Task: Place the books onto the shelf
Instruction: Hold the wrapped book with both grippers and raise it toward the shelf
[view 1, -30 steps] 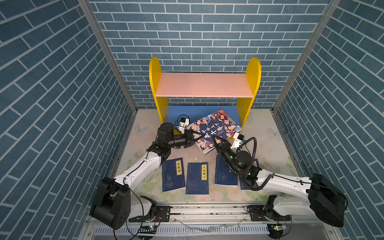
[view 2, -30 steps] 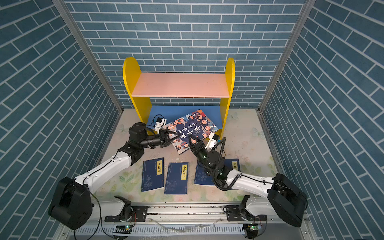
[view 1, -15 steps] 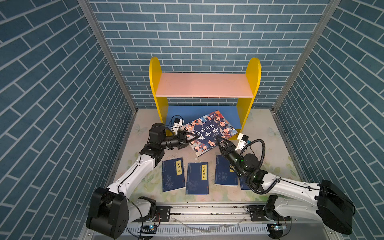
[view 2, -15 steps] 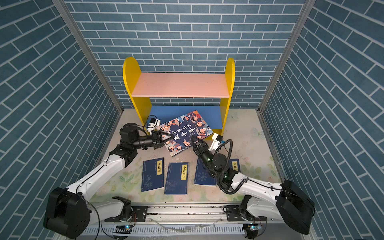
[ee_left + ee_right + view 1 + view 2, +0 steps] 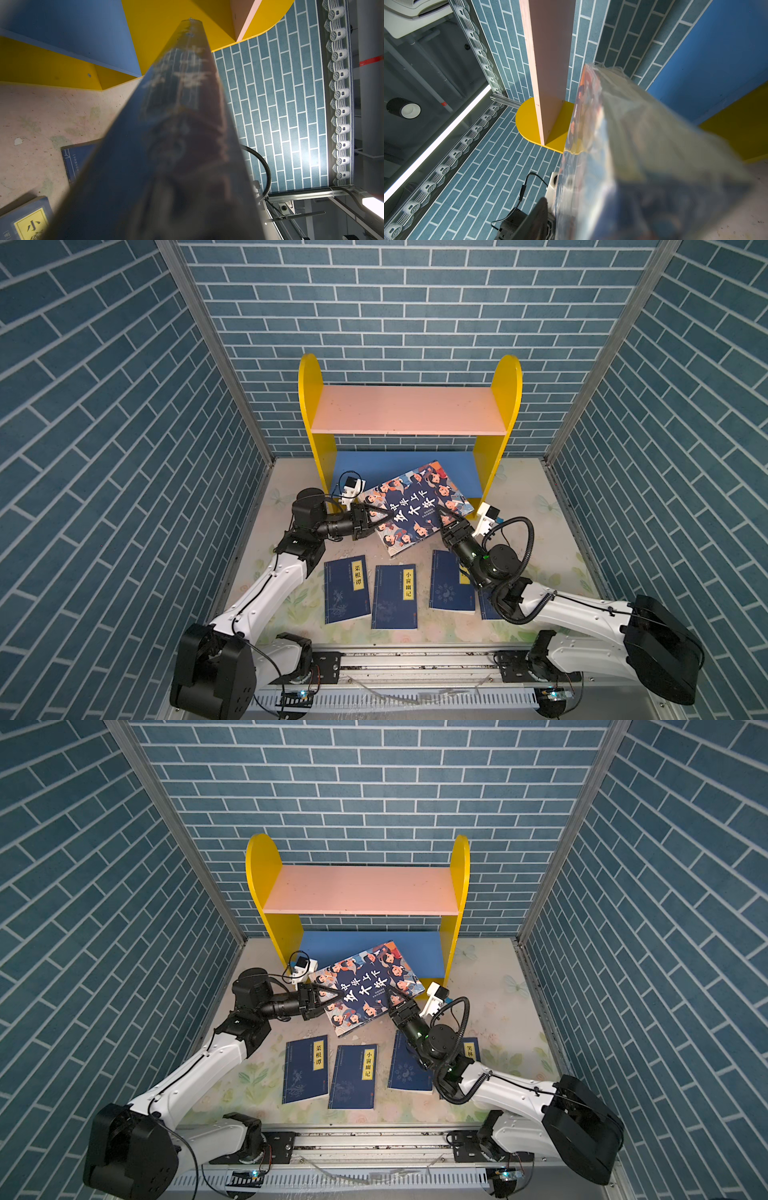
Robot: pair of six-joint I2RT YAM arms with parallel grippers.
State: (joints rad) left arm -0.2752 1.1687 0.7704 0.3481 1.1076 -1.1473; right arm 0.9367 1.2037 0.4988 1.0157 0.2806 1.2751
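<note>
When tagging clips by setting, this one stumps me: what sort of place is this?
Probably a robot lab booth, not a home: printed brick wall panels in metal frames, two arms mounted on a front rail, and a toy-like shelf.

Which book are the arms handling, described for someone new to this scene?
Find the yellow-sided shelf at the back wall; in front of its blue lower board a large book is tilted up, the left gripper shut on one edge, the right gripper at the opposite one. It alone shows cartoon faces and white characters; the four navy books lying flat nearer the robot carry yellow labels.
</note>
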